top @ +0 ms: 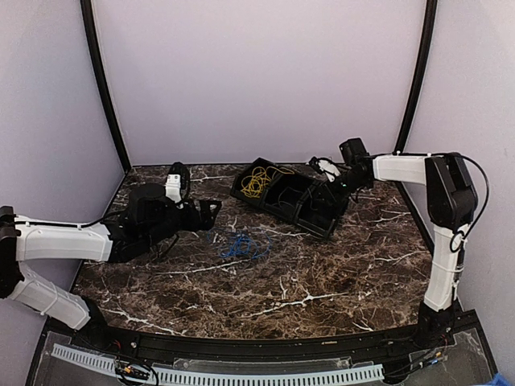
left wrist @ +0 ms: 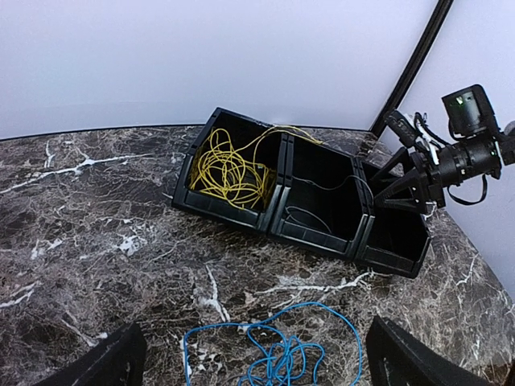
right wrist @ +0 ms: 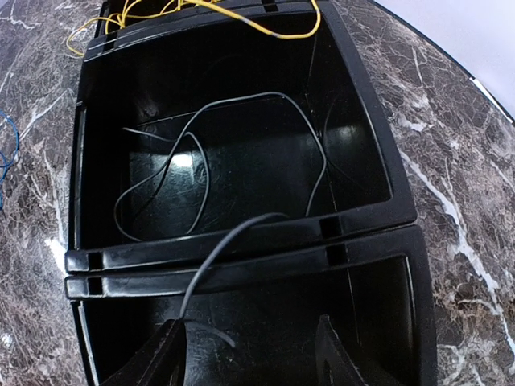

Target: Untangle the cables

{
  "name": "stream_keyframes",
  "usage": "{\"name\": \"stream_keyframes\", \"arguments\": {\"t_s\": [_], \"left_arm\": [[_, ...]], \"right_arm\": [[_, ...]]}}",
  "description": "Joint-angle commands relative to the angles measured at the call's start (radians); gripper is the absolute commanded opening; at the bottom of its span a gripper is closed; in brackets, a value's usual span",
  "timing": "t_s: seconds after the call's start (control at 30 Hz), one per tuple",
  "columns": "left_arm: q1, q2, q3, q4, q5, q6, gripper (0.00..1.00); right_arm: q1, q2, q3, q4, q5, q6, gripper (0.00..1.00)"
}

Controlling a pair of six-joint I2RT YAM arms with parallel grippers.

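The blue cable (top: 244, 246) lies in a loose tangle on the marble table, apart from the yellow one. My left gripper (top: 208, 211) is open and empty; in its wrist view the blue cable (left wrist: 278, 354) lies on the table between its widely spread fingers. The yellow cable (top: 259, 182) (left wrist: 229, 173) is coiled in the left compartment of a black bin row. A strand of it (right wrist: 241, 22) crosses the far rim. My right gripper (top: 336, 195) (right wrist: 249, 358) is open over the rightmost compartment.
The black three-compartment bin (top: 283, 211) (left wrist: 278, 221) (right wrist: 241, 241) lies at the back centre. A thin dark grey wire (right wrist: 201, 161) loops in its middle compartment, crosses the divider and ends by my right gripper's left finger (right wrist: 161, 354). Enclosure walls stand close behind.
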Motion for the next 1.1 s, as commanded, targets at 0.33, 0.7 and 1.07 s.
{"name": "stream_keyframes", "arguments": {"t_s": [0.33,0.7,1.07], "left_arm": [[-0.003,-0.129,-0.123,0.009,-0.232,-0.106,0.99],[-0.004,-0.083,-0.076,-0.042,-0.196,-0.055,0.98],[-0.004,-0.180,-0.131,0.004,-0.143,-0.050,0.94]], "right_arm": [[-0.006,0.072,0.089,-0.042,-0.088,-0.002,0.46],[-0.006,0.068,0.105,-0.056,-0.148,0.004,0.00],[0.002,0.014,0.258,-0.112,-0.334,0.149,0.00]]}}
